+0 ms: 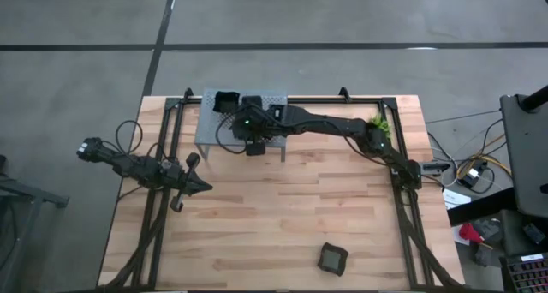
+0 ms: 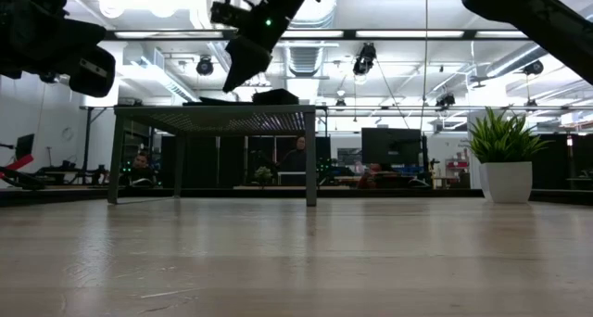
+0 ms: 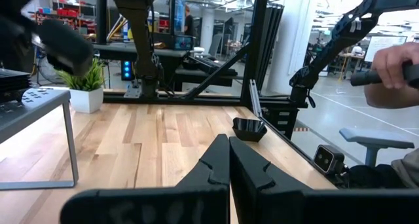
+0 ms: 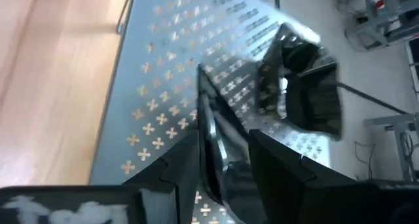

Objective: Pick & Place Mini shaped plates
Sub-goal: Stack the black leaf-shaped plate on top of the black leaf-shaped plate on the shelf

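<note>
My right gripper [image 1: 254, 144] reaches over the near part of the grey perforated stand [image 1: 214, 126] and is part open at a glossy black mini plate [image 4: 216, 145]. In the low view it hangs just above the stand's top [image 2: 213, 107]. More black mini plates [image 4: 304, 86] sit on the stand's far part [image 1: 226, 100]. Another black plate [image 1: 332, 259] lies on the table near its near edge and also shows in the left wrist view [image 3: 250, 128]. My left gripper [image 1: 201, 188] waits shut above the table's left side. My right gripper is about to pinch the black plate by its rim [image 4: 208, 119] between the two fingers [image 4: 177, 162], with the plate seen edge-on between them. The fingers slant down from above [image 2: 236, 67]. The plate still rests on the stand's top.
A small green plant in a white pot [image 1: 381, 126] stands by the table's right far corner. The black frame rails [image 1: 402, 199] run along the table's sides. Bare wood lies between the stand and the near plate. A person's hand [image 3: 399, 63] shows beyond the table.
</note>
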Action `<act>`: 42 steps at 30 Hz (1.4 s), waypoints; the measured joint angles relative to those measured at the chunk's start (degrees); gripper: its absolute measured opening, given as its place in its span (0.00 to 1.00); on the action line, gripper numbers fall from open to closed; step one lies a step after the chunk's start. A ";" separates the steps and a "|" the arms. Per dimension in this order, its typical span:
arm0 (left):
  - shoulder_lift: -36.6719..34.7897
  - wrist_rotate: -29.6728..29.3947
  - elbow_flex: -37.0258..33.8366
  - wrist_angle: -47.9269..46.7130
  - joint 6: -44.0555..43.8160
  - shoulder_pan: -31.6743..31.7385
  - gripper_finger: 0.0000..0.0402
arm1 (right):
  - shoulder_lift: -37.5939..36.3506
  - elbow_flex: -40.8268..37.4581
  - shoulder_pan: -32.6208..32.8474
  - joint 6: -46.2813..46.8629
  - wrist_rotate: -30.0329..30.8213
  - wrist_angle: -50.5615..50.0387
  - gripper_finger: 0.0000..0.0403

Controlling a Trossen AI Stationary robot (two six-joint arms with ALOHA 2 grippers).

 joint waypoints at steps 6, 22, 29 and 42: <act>0.02 0.00 0.00 0.00 0.00 0.01 0.00 | -2.74 0.01 -0.02 0.31 -0.11 -0.10 0.29; 0.00 0.00 0.00 0.00 0.00 0.02 0.00 | -4.21 -0.66 -8.31 19.83 0.87 -6.59 0.02; 0.02 0.02 0.00 0.00 0.00 0.00 0.00 | -4.17 -1.22 -10.74 27.54 -4.38 -9.65 0.02; 0.00 0.00 0.00 0.01 0.00 0.02 0.00 | -4.15 -4.54 -11.26 27.66 -11.30 -6.37 0.02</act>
